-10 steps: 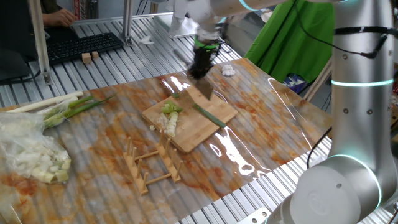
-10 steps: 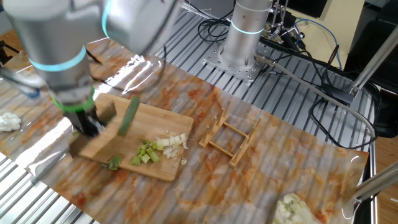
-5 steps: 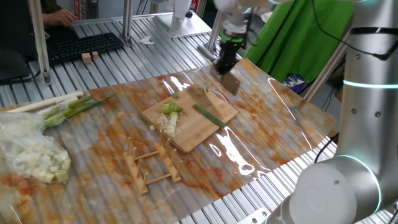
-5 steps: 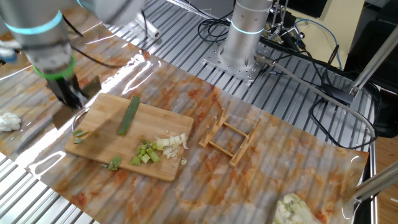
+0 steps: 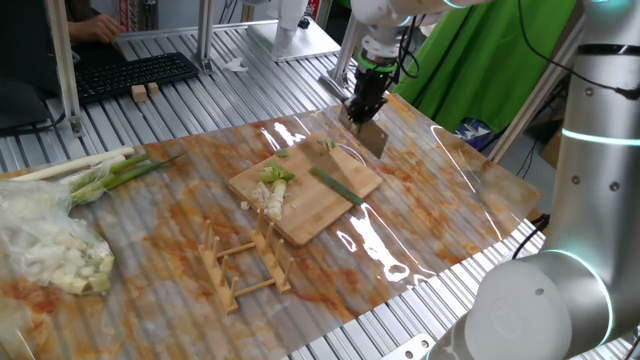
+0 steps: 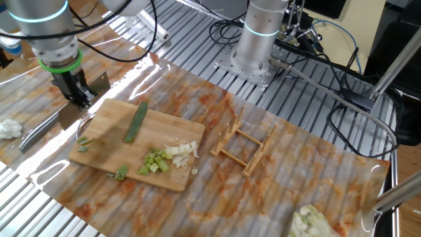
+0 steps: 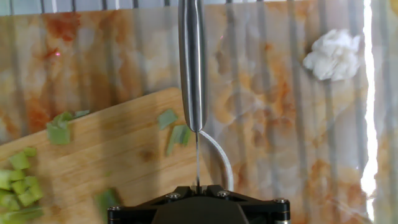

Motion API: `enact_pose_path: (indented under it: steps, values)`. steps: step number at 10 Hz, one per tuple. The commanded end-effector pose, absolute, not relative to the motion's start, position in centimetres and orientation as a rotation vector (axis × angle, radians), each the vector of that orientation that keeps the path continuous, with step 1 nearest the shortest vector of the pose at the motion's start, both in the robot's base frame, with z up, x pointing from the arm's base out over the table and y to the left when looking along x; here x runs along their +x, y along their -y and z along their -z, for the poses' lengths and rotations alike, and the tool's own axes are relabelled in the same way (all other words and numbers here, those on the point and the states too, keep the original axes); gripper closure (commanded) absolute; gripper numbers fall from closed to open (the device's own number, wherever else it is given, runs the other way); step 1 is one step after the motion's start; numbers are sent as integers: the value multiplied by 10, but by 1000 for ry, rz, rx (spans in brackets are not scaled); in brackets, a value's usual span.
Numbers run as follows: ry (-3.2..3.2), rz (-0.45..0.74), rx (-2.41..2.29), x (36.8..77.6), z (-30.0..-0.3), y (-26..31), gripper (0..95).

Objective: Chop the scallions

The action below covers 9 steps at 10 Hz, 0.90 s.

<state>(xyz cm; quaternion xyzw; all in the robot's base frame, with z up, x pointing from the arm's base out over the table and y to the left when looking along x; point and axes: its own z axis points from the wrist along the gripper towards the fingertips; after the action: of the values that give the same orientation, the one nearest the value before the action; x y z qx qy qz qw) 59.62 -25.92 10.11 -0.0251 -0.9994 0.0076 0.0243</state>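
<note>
My gripper [image 5: 362,108] [image 6: 77,99] [image 7: 198,186] is shut on a steel knife [image 5: 372,138] [image 6: 99,83] [image 7: 191,68]. It hangs just past the far end of the bamboo cutting board [image 5: 300,220] [image 6: 177,131] [image 7: 118,162]. In the hand view the knife is seen edge-on, with its handle pointing away. Of the scallions, a long green piece [image 5: 335,185] [image 6: 136,122] lies across the board. A pile of chopped white and pale-green bits [image 5: 272,190] [image 6: 168,157] sits at the board's other end. A few green bits [image 5: 325,145] [image 6: 82,141] [image 7: 177,134] lie at the board's edge by the knife.
A wooden rack [image 5: 245,265] [image 6: 243,148] stands beside the board. A white wad [image 5: 367,112] [image 6: 8,127] [image 7: 336,53] lies near the knife. A bundle of whole stalks [image 5: 100,170] and a pale heap in plastic [image 5: 50,250] [image 6: 309,220] lie far off. The arm's base [image 6: 263,33] and cables stand behind.
The gripper has carried the knife from over the board out past its far end, toward the white wad. A few green bits now lie at that edge.
</note>
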Motion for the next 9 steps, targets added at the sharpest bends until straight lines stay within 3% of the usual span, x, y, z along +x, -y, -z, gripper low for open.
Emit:
enact_pose_path:
  steps: [1, 9]
  values:
    - [3096, -14, -98, 591, -105, 248, 950]
    - [3089, -26, -217, 576, -113, 218, 950]
